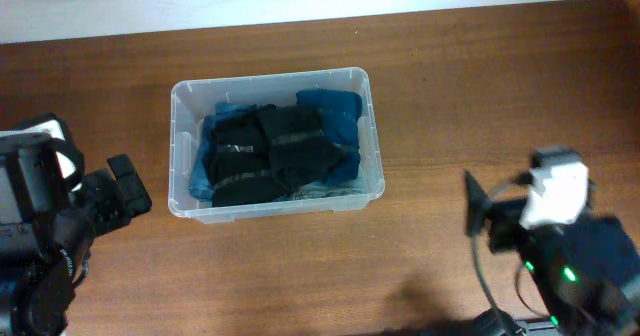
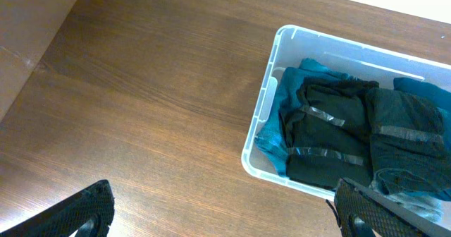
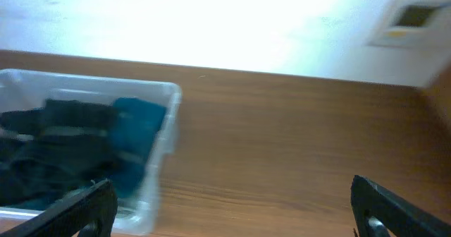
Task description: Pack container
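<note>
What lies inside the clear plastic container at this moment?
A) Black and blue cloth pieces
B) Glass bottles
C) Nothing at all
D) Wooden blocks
A: in the overhead view the container holds black and blue cloth pieces, and both wrist views show the same dark and blue fabric inside it.

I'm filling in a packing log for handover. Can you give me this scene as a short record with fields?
container: clear plastic bin, no lid on it, standing on the table
contents: black fabric bundles lying over blue fabric
left claw: open, empty, off the container's left side, not touching it
right claw: open, empty, off the container's right side, not touching it
table surface: brown wood
</note>
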Robot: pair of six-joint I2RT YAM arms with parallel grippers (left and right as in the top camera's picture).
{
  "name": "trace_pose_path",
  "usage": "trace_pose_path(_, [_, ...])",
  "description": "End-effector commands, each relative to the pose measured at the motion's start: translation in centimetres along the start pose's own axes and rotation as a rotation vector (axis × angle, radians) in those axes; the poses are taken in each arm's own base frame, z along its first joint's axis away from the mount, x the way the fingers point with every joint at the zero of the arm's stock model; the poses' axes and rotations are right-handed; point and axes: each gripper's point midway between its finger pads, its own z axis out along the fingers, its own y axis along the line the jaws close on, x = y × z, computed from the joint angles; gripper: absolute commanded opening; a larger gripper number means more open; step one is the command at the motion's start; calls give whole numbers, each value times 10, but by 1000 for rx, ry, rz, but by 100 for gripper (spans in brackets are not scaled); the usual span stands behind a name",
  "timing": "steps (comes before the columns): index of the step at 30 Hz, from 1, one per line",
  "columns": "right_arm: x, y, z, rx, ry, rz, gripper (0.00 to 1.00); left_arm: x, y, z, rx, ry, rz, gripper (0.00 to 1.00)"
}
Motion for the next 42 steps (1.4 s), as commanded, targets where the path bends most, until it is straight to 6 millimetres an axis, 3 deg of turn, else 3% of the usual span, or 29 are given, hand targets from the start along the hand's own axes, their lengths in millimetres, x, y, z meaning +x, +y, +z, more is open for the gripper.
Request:
trace_pose_path(1, [8,-35,-21,148,-36,-17,98,-1,0,-1,1,-3,4,100])
trace_pose_path(7, [55,-52,-16,229,-39,79,98,-1,0,-1,1,-3,4,100])
trace_pose_path(17, [146,-52,48,233,-10,197,98,-1,0,-1,1,-3,4,100])
trace_pose_path(23, [186,-56,64,263,-3,215,98,-1,0,-1,1,-3,4,100])
trace_pose_path(33, [236,-55,84,276,89,213,98,-1,0,-1,1,-3,4,100])
trace_pose_path(42, [247,-55,87,277,118,211,98,-1,0,-1,2,-3,4,100])
